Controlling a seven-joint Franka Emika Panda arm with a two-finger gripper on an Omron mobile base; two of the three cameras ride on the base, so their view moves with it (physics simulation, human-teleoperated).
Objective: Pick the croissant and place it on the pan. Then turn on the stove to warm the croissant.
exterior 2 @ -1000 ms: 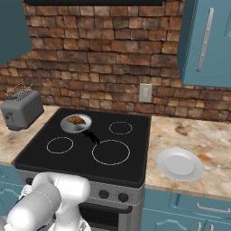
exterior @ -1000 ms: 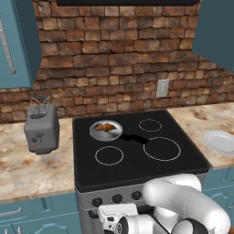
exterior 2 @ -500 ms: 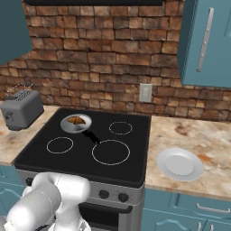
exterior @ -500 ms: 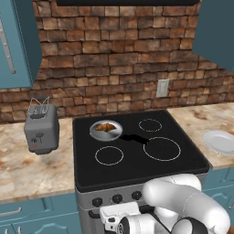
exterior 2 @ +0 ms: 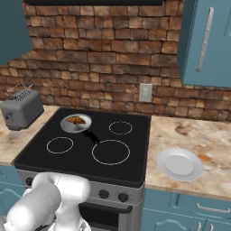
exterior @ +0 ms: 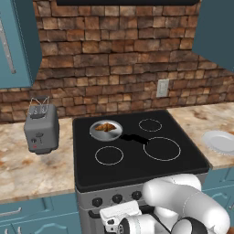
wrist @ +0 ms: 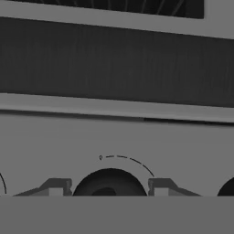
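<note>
the croissant [exterior: 106, 127], a ridged golden-brown crescent, is seen lying in the pan [exterior: 98, 133], a shallow round silver dish set on the back left burner of the stove [exterior: 183, 157]. the gripper [wrist: 109, 191] is held against the stove's steel front, its fingers [wrist: 55, 187] spread either side of a round black knob [wrist: 109, 183]; whether it is pinched cannot be told. the knob is best kept centred, squeezed evenly and turned without slipping on its smooth face.
</note>
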